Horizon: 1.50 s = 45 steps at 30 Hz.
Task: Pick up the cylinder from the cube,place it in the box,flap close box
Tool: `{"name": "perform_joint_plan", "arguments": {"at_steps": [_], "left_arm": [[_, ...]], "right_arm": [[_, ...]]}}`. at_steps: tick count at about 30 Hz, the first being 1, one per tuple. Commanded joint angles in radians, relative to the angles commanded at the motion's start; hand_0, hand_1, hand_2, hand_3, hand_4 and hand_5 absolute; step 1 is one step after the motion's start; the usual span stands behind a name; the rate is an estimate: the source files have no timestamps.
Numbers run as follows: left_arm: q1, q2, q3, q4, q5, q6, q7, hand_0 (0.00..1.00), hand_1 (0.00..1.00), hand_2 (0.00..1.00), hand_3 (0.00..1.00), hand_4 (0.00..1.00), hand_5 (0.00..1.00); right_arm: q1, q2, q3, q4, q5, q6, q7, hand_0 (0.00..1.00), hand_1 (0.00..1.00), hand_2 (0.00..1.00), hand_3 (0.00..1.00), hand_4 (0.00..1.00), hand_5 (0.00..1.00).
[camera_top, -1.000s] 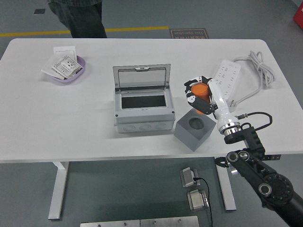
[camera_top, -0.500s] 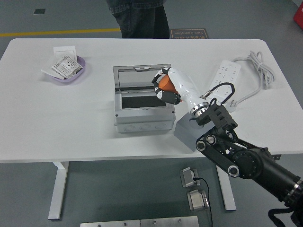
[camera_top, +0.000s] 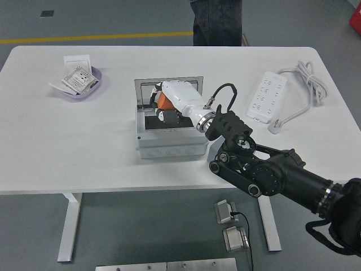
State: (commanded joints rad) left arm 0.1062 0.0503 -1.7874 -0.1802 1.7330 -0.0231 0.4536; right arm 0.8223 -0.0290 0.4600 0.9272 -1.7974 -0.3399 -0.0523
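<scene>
Presently the right hand [camera_top: 163, 104] is over the open grey box [camera_top: 169, 141], its fingers curled round the orange cylinder [camera_top: 164, 101] and gripping it. The cylinder sits within the grasp above the box's dark interior, toward the left part of the opening; whether it touches the box floor cannot be told. The white forearm shell runs from the hand back to a black wrist joint at the box's right edge, and the rest of the black arm extends down to the lower right corner. The box lid [camera_top: 142, 89] stands raised at the back, largely covered by the hand. The cube is partly hidden behind the arm.

On the white table [camera_top: 67, 147], a purple dish [camera_top: 93, 90] with paper packets lies at the far left, well apart from the box. A white power strip [camera_top: 267, 96] with its cable lies to the right. A person [camera_top: 217, 22] in dark trousers stands at the far side, hands not visible.
</scene>
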Motion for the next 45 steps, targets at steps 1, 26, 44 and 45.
{"name": "perform_joint_plan", "arguments": {"at_steps": [1, 26, 44, 45], "left_arm": [[0.000, 0.001, -0.001, 0.000, 0.001, 0.000, 0.001, 0.653, 0.666, 0.585, 0.616, 0.730, 0.427], [-0.012, 0.016, -0.018, -0.002, 0.028, -0.001, 0.006, 0.656, 0.668, 0.586, 0.616, 0.728, 0.426], [-0.015, 0.015, -0.019, 0.000, 0.037, -0.004, 0.003, 0.656, 0.669, 0.587, 0.616, 0.729, 0.426], [-0.015, 0.015, -0.019, 0.000, 0.038, -0.004, 0.003, 0.656, 0.669, 0.587, 0.616, 0.729, 0.426]], "right_arm": [[0.007, 0.005, -0.014, -0.012, 0.001, 0.004, 0.003, 0.012, 0.124, 0.322, 0.313, 0.002, 0.002], [0.091, 0.029, -0.100, -0.164, 0.079, 0.022, 0.062, 0.034, 0.140, 0.336, 0.348, 0.002, 0.002], [0.074, 0.029, -0.078, -0.182, 0.078, 0.030, 0.100, 0.385, 0.438, 0.615, 0.729, 0.794, 0.371], [0.073, 0.029, -0.078, -0.183, 0.079, 0.029, 0.101, 0.385, 0.438, 0.615, 0.729, 0.794, 0.371]]}}
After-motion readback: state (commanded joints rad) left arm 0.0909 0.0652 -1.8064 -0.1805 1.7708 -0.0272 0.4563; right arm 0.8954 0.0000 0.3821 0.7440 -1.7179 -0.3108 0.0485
